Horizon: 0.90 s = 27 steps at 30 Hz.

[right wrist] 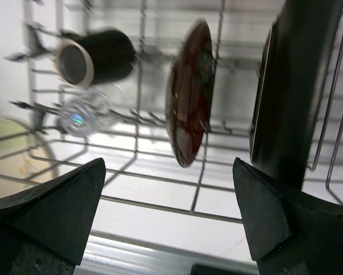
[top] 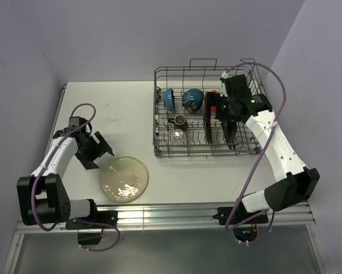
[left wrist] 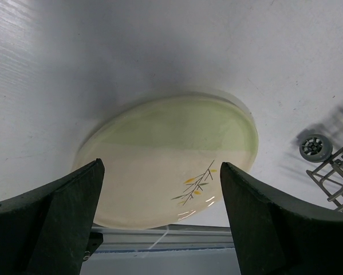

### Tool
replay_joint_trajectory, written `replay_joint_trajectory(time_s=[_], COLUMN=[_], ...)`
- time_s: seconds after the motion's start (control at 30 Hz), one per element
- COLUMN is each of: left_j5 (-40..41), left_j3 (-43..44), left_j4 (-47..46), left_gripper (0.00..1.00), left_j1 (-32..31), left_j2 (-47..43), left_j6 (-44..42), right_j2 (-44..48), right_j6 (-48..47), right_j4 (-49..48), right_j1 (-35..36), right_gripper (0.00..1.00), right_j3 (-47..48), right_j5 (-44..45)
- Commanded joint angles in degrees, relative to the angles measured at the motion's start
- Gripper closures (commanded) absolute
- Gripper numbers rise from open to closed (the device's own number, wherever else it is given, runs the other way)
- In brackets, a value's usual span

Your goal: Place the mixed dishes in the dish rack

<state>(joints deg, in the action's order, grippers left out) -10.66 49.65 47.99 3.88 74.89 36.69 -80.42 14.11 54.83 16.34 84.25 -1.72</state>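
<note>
You are holding left pincer (left wrist: 161, 166) wide, likely to straddle the cream round plate (top: 124, 178) lying on the worktop (top: 216, 171); right pincer (right wrist: 169, 163) is gaping over dish rack (top: 159, 114), tines (right wrist: 207, 123) propping red saucer (right wrist: 188, 97).

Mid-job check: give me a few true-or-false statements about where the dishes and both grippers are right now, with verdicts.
1. The cream round plate lies flat on the white table, outside the grey wire dish rack. True.
2. The left gripper is shut on that plate. False: it is open, and the plate lies on the table beyond its fingers.
3. The red saucer stands on edge in the rack. True.
4. The small brown mug stands on the table beside the plate. False: it stands upright in the rack.
5. The right gripper is shut on a black square plate. False: it is open, and that plate stands in the rack.
</note>
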Motion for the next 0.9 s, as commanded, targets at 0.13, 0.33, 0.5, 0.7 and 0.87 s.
replay_joint_trajectory(time_s=[0.13, 0.33, 0.5, 0.7, 0.87], left_j5=[2.22, 0.91, -0.51, 10.21, 5.83], left_j3=[0.28, -3.32, -2.55, 6.59, 9.23], left_j4=[3.86, 3.96, 3.42, 10.11, 7.04], left_gripper=[0.14, 0.13, 0.12, 0.09, 0.08], left_j1=[-0.28, -0.19, -0.19, -0.19, 0.25], left_j2=[1.49, -1.41, -8.44, -8.71, -5.12], left_j6=[-0.56, 0.31, 3.91, 5.06, 7.77], right_j2=[3.61, 4.04, 2.46, 1.33, -4.82], right_j6=[0.74, 1.45, 3.55, 3.65, -1.44], right_j4=[2.3, 3.71, 3.02, -4.11, -5.86], right_j1=[1.32, 9.31, 25.2, 42.09, 52.98], right_gripper=[0.01, 0.01, 0.0, 0.0, 0.0], right_j3=[14.26, 17.27, 12.27, 4.79, 3.12], right_j5=[-3.38, -6.02, -2.16, -0.22, 6.54])
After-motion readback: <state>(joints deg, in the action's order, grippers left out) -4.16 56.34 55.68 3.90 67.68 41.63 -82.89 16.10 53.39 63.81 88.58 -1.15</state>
